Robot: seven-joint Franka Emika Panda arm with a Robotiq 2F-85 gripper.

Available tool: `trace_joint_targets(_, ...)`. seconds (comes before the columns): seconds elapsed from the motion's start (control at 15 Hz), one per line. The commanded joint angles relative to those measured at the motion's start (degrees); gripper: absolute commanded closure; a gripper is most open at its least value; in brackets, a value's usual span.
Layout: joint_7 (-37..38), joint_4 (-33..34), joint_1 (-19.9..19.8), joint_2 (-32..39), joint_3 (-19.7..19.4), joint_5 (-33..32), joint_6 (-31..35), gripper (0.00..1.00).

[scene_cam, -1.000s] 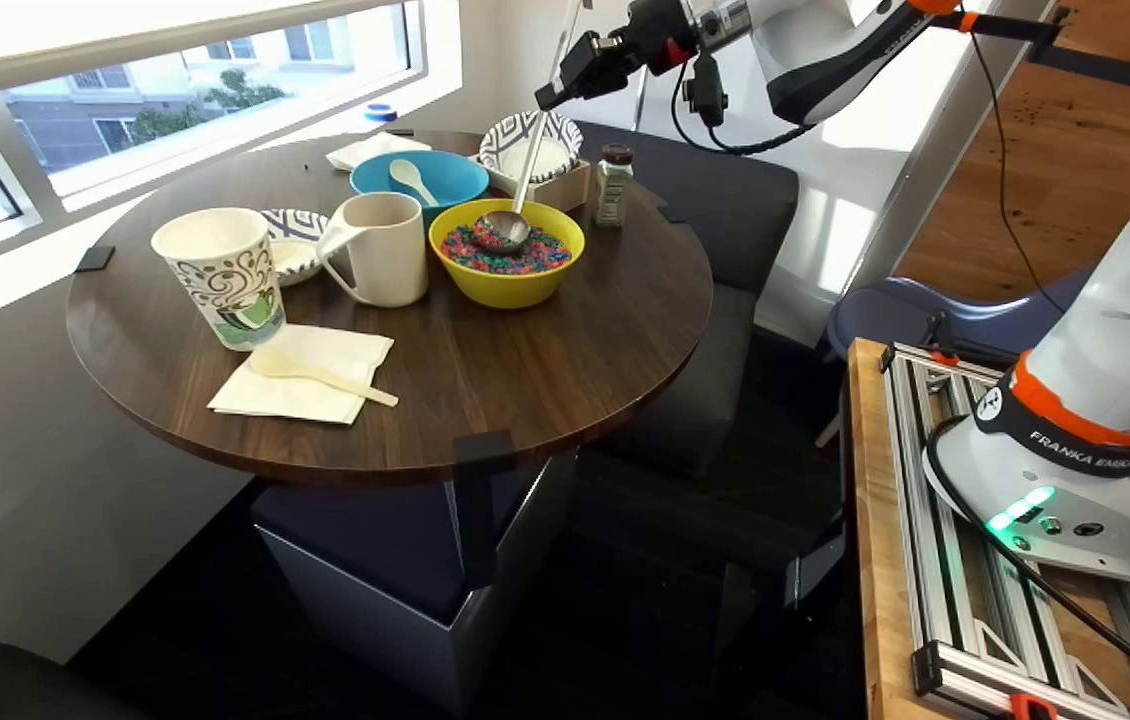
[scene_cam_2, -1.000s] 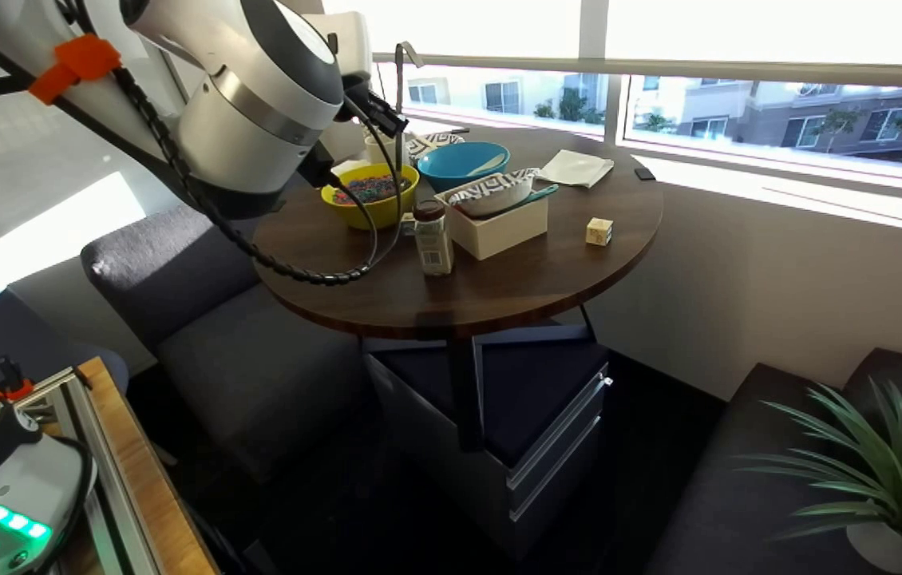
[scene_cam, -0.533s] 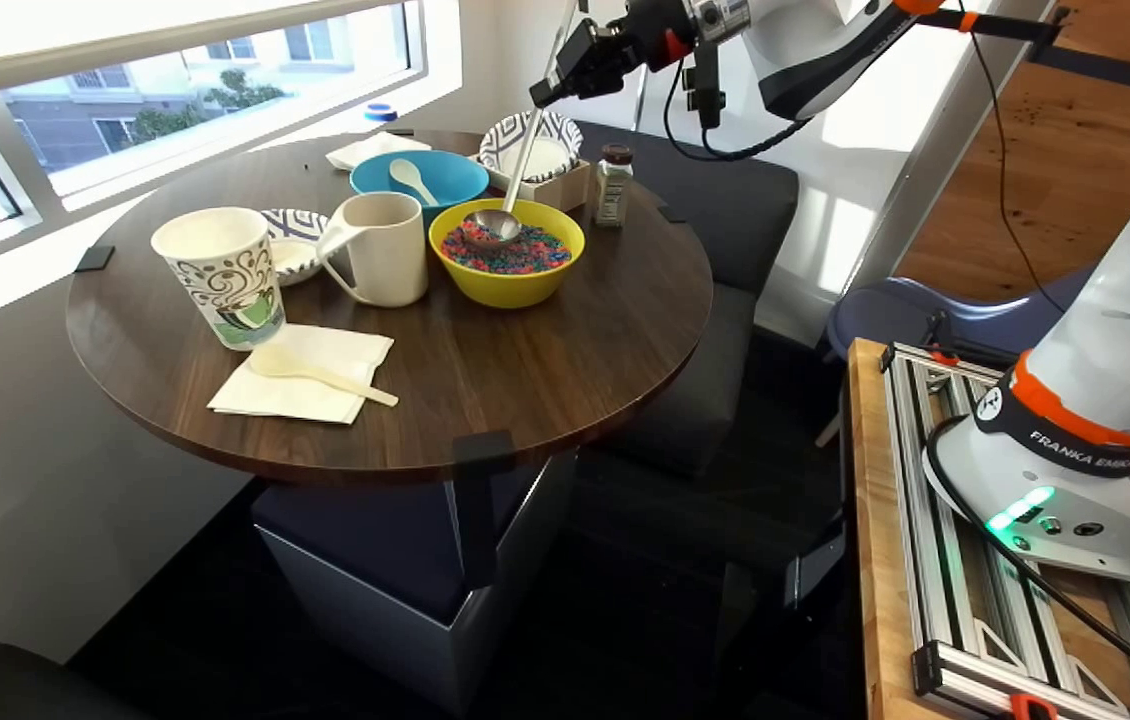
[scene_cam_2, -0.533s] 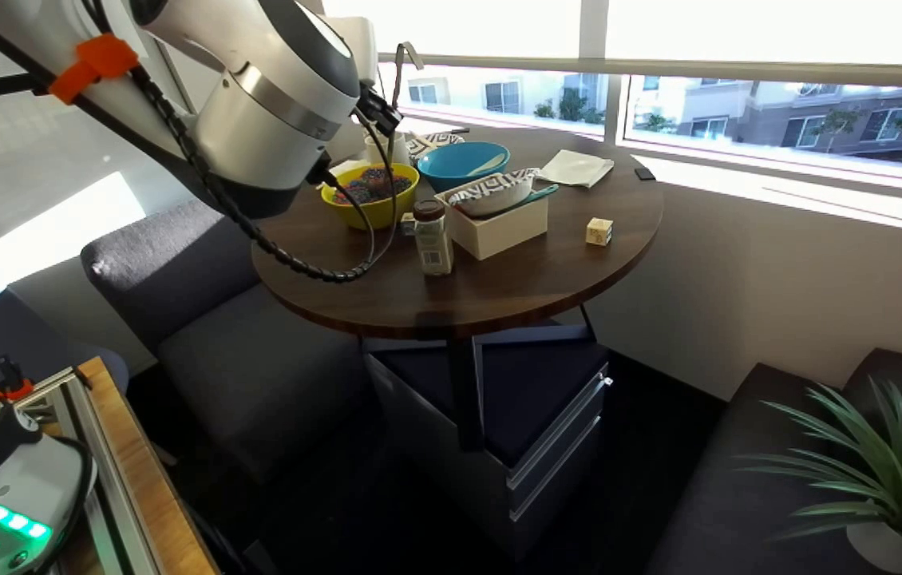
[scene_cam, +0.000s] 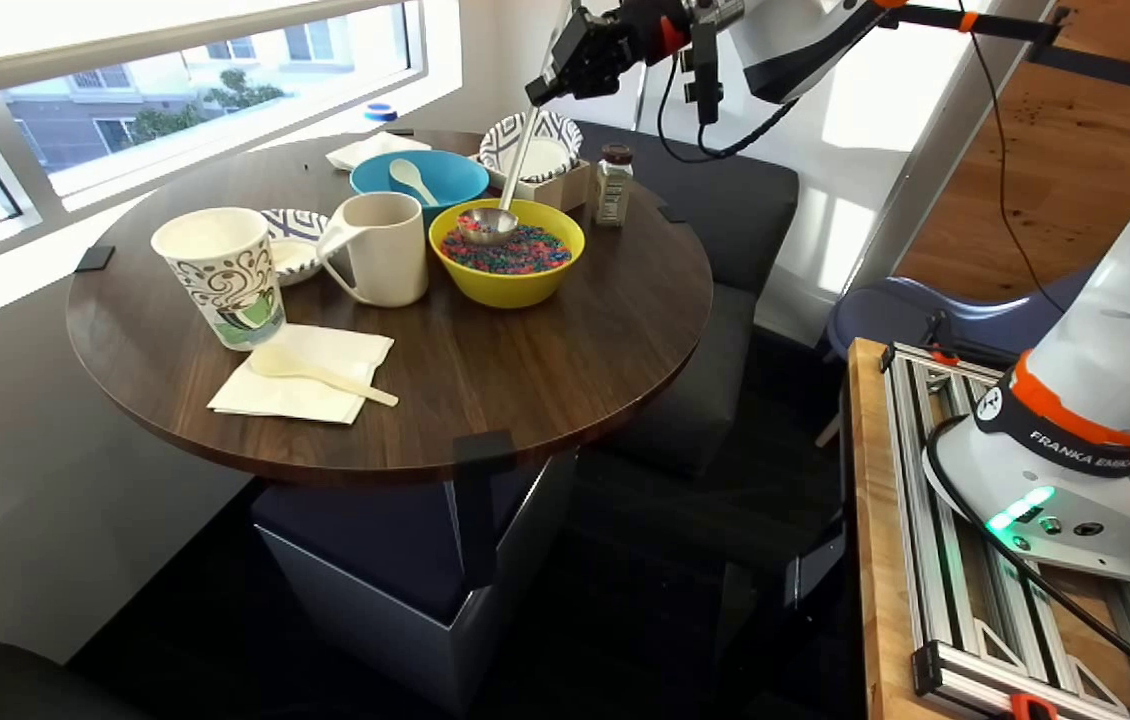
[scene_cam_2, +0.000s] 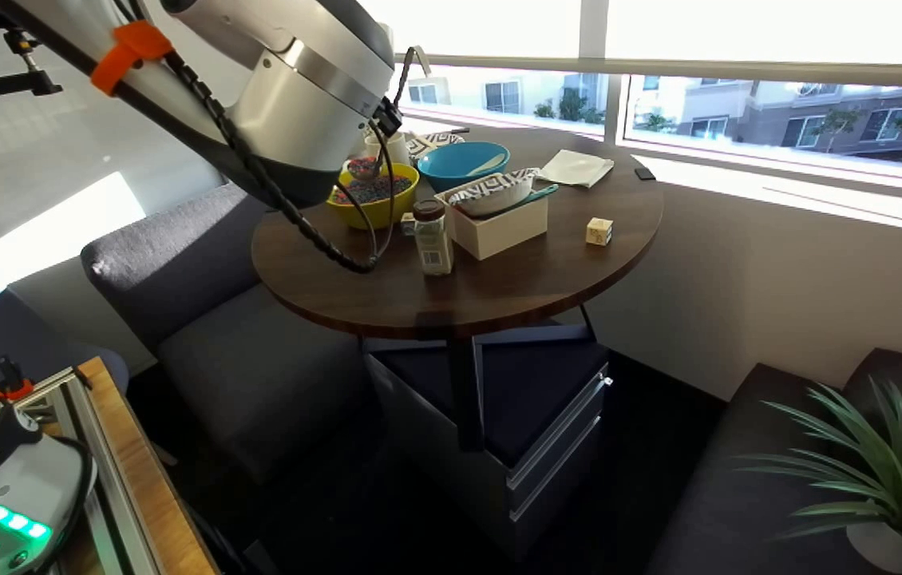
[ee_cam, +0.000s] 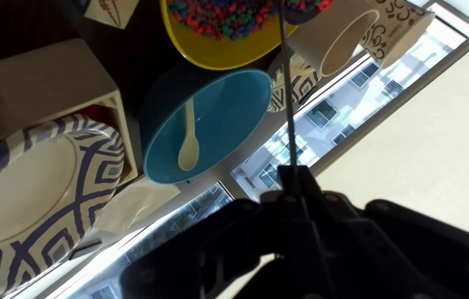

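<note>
Noted, against the earlier frame, a lift of the ladle [scene_cam: 493,230] out of the coloured bits [scene_cam: 530,255] and a shift toward the side of the yellow bowl [scene_cam: 507,292] next to the mug [scene_cam: 393,260]; also a slight shift of the arm [scene_cam_2: 315,112] in an exterior view. Read the gripper [ee_cam: 296,178] as pinched narrow on the ladle's thin handle [ee_cam: 288,83]. Located the ladle's scoop above the yellow bowl, near the rim beside the mug, carrying a load of bits and apparently clear of the heap below. Judged filling done and lifting under way. Would mark as not yet done: tipping out the load, letting go of the handle. Found a wide spread of bits left in the yellow bowl. In the blue bowl [ee_cam: 230,108], saw a pale spoon [ee_cam: 189,153] and no bits. Cannot tell the contents of the mug or the paper cup [scene_cam: 225,270], for lack of a view to the bottom. Noted the patterned bowl [ee_cam: 31,182] tilted in the box [ee_cam: 39,91], with the shaker jar [scene_cam: 613,190] standing just beside.
</note>
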Motion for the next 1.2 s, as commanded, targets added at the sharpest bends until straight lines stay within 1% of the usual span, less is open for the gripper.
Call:
trace_joint_targets(0.0, 8.0, 6.0, -0.4, 2.9, -0.5, -5.1, 4.9, 0.99)
trace_joint_targets(0.13, 10.6, 8.2, -0.2, 3.4, -0.7, -6.7, 5.3, 0.99)
trace_joint_targets(0.33, 13.8, 11.3, 0.9, 3.8, -0.6, -9.3, 3.6, 0.99)
trace_joint_targets(0.73, 21.8, 18.7, 4.4, 5.2, -0.6, -15.7, 2.7, 0.99)
trace_joint_targets(1.13, 29.1, 27.2, 7.2, 8.3, -1.1, -19.1, 2.2, 0.99)
